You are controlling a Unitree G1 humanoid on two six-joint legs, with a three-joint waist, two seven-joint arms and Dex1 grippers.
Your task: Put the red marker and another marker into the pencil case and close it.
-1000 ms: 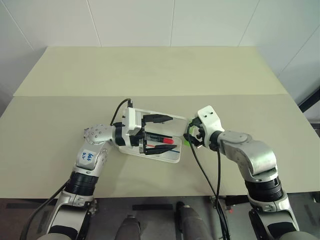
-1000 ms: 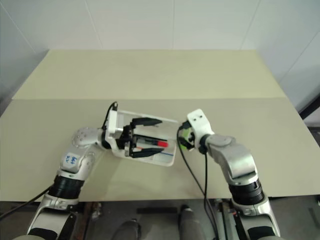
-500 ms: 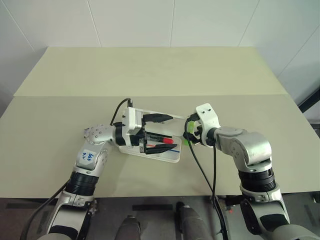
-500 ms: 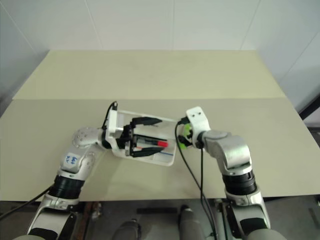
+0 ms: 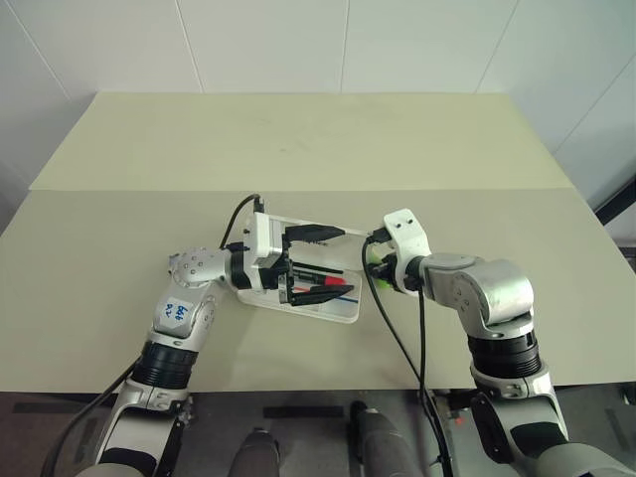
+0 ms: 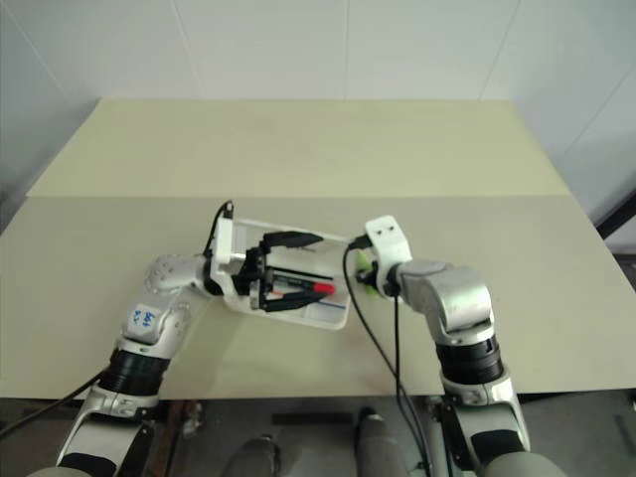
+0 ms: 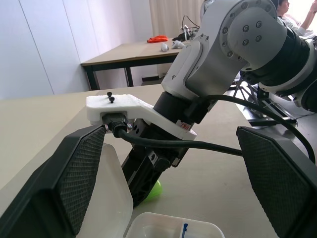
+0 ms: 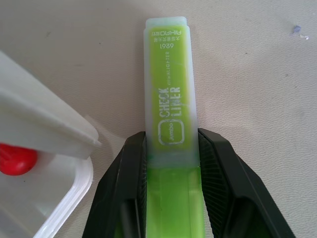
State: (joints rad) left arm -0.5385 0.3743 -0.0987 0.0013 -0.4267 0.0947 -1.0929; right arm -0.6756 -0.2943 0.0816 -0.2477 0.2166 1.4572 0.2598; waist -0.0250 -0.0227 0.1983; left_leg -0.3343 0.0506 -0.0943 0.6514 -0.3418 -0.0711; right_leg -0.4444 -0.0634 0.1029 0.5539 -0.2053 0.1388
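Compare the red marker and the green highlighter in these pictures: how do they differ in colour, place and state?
The red marker has a dark barrel with a red end; the green highlighter is lime green all over. The red marker lies inside the open pencil case; the green highlighter is held beside it. The right tool is shut on the green highlighter; no fingers grip the red marker. Both are pens.

Left end effector point(image 5: 316, 263) blocks pencil case point(image 5: 343, 310) tray; table point(image 5: 298, 139) beyond open.
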